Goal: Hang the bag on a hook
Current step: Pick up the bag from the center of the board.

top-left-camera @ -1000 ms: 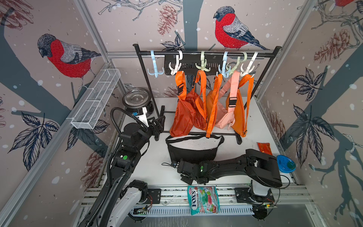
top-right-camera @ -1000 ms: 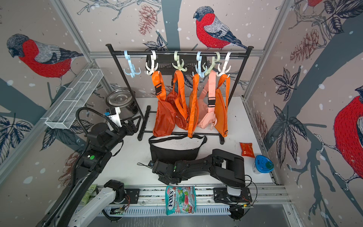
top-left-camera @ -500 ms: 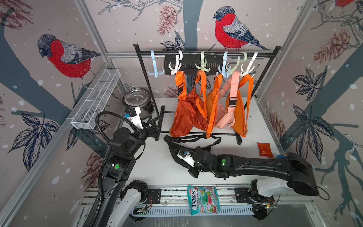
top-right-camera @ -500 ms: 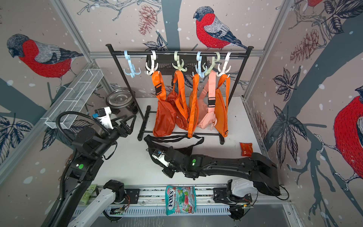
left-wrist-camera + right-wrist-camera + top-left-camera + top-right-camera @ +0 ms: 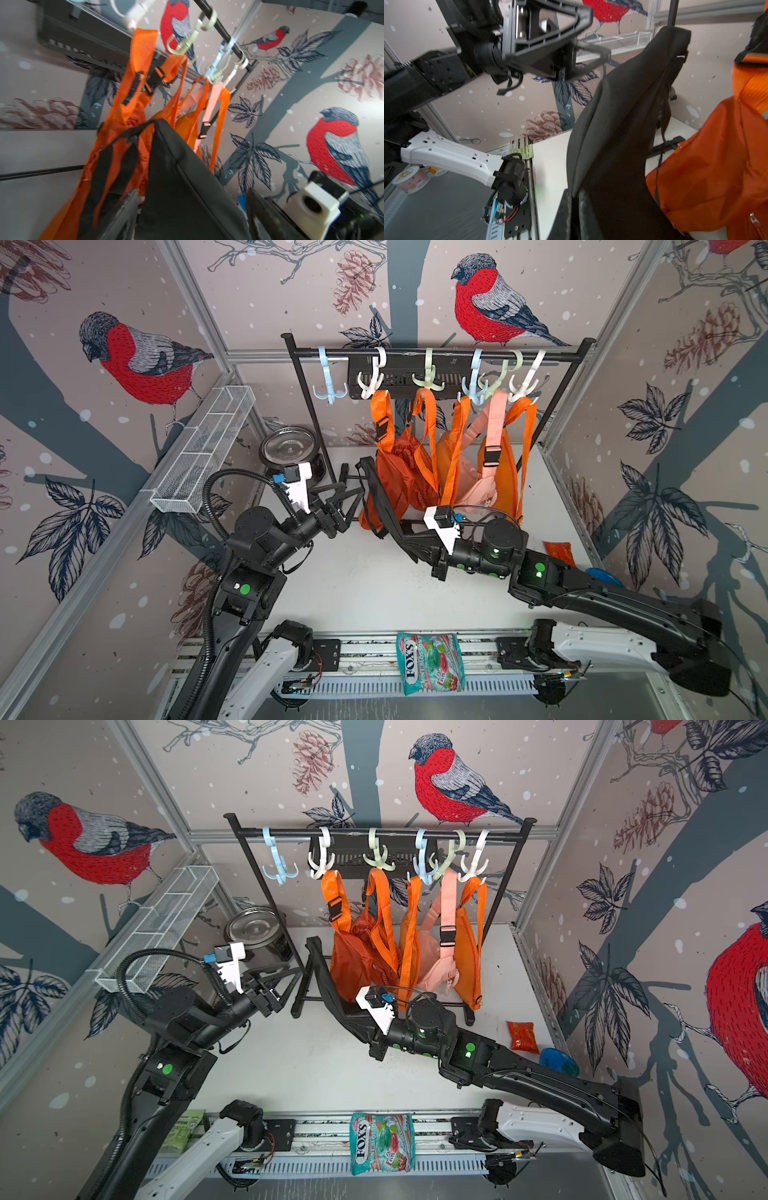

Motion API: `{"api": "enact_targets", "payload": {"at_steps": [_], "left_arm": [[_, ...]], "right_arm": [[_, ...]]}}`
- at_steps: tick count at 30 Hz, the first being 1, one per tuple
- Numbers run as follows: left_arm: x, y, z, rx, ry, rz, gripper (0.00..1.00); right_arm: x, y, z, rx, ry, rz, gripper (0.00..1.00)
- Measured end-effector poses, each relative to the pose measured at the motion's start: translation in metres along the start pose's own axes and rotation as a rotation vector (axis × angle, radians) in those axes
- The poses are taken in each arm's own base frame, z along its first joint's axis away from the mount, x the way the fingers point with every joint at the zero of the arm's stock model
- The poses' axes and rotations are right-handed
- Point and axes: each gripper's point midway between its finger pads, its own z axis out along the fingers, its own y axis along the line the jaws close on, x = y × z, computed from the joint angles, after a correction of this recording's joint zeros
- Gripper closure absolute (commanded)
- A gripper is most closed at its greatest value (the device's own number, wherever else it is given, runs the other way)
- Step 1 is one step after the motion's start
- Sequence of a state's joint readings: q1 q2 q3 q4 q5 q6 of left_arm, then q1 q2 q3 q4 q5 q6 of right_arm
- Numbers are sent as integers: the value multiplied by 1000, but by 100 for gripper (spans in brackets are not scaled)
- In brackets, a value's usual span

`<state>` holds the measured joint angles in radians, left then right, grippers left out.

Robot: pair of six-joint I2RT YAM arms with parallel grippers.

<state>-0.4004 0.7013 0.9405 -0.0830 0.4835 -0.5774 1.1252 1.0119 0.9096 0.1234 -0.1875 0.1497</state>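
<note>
One black bag held up by the right claw, not on a hook

- Rack [image 5: 436,353] stands at the far side of the table, with its rail across the top.
- Black bag [image 5: 384,506] is held up slanted in front of the rack's left half. Its lower end is near and right. Its upper end is far and left, close to the rack's left post.
- In both top views it overlaps the leftmost of the orange bags [image 5: 399,472]. The pink bag [image 5: 473,485] hangs further right among them.
- Right claw [image 5: 574,199] is clamped on the bag's lower end, fingers pressed together on the fabric.
- Left claw [image 5: 600,33] sits just left of the bag's upper end with its fingers spread wide and pointing at it. The right wrist view shows a gap between them, no contact.
- Bag strap [image 5: 101,166] hangs loose below the upper end.
- Pale blue hook [image 5: 330,381] at the rail's left end hangs bare.
</note>
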Motion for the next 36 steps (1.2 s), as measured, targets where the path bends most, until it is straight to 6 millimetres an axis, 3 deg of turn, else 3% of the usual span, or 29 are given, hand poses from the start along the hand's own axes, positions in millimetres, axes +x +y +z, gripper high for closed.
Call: {"api": "enact_targets", "payload": {"at_steps": [5, 8, 10, 13, 16, 19, 21, 23, 27, 31, 36], "left_arm": [[31, -50, 30, 151, 132, 6, 12], [36, -52, 42, 139, 151, 13, 12], [37, -49, 49, 119, 154, 14, 17], [38, -44, 57, 90, 163, 15, 44], [34, -44, 60, 70, 168, 22, 77], [31, -43, 62, 48, 178, 43, 99], [32, -34, 63, 4, 185, 59, 100], [39, -30, 62, -13, 223, 76, 100], [45, -30, 52, -28, 283, 129, 100], [45, -50, 41, 59, 339, 195, 100], [65, -72, 34, 205, 487, 224, 100]], "right_arm": [[-19, 0, 0, 3, -46, -10, 95], [-22, -2, 2, 22, -50, -18, 95], [-21, 0, 4, 22, -47, -28, 95], [-21, 9, 7, 16, -43, -46, 94], [-22, 13, 9, 35, -41, -69, 88], [-23, 15, 6, 51, -41, -91, 63], [-28, 19, -1, 40, -55, -111, 40], [-40, 22, -13, 36, -86, -138, 29], [-68, 17, -50, 73, -183, -168, 22], [-91, -12, -85, 207, -262, -173, 15], [-91, -50, -99, 351, -245, -174, 6]]}}
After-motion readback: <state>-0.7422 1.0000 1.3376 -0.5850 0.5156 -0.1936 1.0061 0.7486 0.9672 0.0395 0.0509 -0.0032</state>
